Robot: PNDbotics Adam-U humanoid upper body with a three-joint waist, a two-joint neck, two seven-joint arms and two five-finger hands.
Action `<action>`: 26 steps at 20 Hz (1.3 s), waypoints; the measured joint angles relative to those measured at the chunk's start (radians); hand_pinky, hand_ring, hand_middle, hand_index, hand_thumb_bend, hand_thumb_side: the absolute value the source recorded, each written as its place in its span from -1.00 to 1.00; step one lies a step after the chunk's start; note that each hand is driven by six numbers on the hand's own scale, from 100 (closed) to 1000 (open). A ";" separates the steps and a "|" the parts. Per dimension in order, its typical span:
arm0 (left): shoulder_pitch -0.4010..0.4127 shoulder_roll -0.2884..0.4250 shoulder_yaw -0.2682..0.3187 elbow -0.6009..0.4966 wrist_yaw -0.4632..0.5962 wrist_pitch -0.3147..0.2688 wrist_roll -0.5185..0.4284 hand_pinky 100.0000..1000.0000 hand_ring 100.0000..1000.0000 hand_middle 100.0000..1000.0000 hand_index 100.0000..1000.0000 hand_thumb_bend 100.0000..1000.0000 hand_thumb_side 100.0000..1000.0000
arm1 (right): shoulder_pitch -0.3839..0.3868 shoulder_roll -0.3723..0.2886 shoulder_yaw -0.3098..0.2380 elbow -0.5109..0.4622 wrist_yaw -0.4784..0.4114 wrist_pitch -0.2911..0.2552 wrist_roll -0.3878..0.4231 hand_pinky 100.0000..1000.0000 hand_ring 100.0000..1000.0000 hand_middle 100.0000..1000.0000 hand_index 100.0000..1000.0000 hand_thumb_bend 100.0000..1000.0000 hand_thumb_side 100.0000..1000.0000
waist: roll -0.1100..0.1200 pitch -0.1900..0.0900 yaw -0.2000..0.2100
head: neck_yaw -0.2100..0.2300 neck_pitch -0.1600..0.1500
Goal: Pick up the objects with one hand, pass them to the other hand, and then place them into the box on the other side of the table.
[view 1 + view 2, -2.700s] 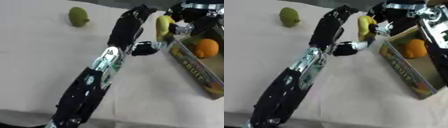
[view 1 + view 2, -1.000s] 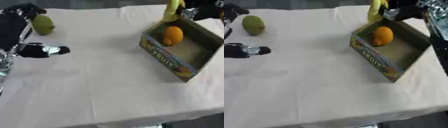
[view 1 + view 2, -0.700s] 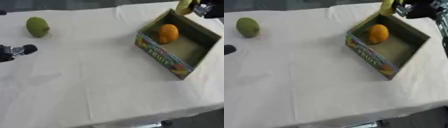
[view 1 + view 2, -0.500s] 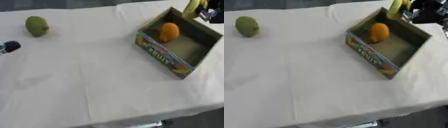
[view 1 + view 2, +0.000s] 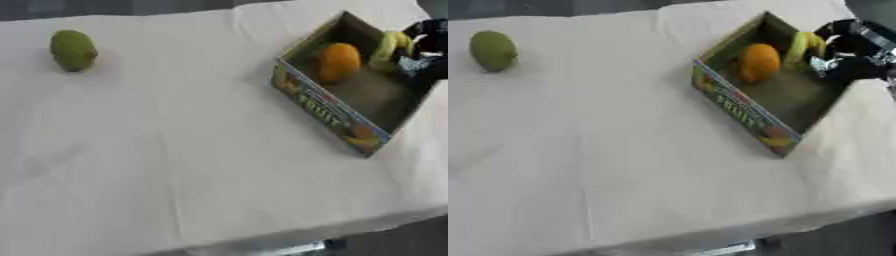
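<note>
**Now: pear at the box's far wall**

Up at the far right, the right hand (image 5: pixel 846 52) has its fingers curled round the pear (image 5: pixel 805 46) — the fruit stands roughly upright, just inside the box (image 5: pixel 741 117). Just left of the hand, an orange (image 5: pixel 757 62) sits on the box floor. Well away to its left, a green fruit (image 5: pixel 492 50) lies alone on the white tablecloth (image 5: pixel 605 165).

Soft even light, overall motion blur.
</note>
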 measured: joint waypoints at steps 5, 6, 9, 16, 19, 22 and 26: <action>0.016 0.000 0.000 -0.014 -0.039 -0.002 0.005 0.36 0.41 0.28 0.51 0.75 0.83 | -0.002 0.029 0.001 0.049 0.051 -0.003 0.016 0.28 -0.36 -0.48 -0.40 -1.00 -0.91 | 0.003 0.007 0.006 | 0.008 0.000; 0.021 0.000 0.000 -0.017 -0.041 -0.001 0.006 0.36 0.41 0.28 0.50 0.71 0.79 | -0.002 0.029 0.000 0.051 0.062 -0.006 0.017 0.28 -0.32 -0.41 -0.32 -1.00 -0.90 | 0.003 0.007 0.007 | 0.008 0.000; 0.031 0.000 0.003 -0.022 -0.045 0.002 0.008 0.36 0.41 0.28 0.50 0.69 0.76 | 0.007 0.029 -0.005 0.050 0.096 -0.024 0.022 0.37 -0.01 0.07 0.25 -1.00 -0.89 | 0.003 0.008 0.008 | 0.011 0.000; 0.039 0.000 0.012 -0.031 -0.045 0.009 0.012 0.37 0.42 0.29 0.51 0.69 0.73 | 0.028 0.029 -0.016 0.025 0.176 -0.080 0.041 0.70 0.50 0.56 0.70 -1.00 -0.71 | 0.003 0.011 0.007 | 0.012 -0.001; 0.040 0.000 0.012 -0.031 -0.045 0.011 0.011 0.38 0.43 0.32 0.51 0.67 0.70 | 0.034 0.029 -0.017 0.011 0.212 -0.107 0.038 0.73 0.53 0.61 0.77 -1.00 -0.55 | 0.003 0.012 0.006 | 0.016 -0.001; 0.041 0.005 0.012 -0.031 -0.047 0.012 0.010 0.38 0.43 0.32 0.51 0.65 0.68 | 0.037 0.028 -0.017 -0.003 0.237 -0.132 0.028 0.70 0.52 0.60 0.81 -1.00 -0.40 | 0.003 0.012 0.006 | 0.020 0.000; 0.038 0.008 0.012 -0.032 -0.051 0.010 0.006 0.38 0.43 0.32 0.52 0.65 0.68 | 0.043 0.024 -0.015 -0.006 0.250 -0.150 0.021 0.69 0.51 0.60 0.82 -0.95 -0.80 | 0.001 0.012 0.007 | 0.003 0.000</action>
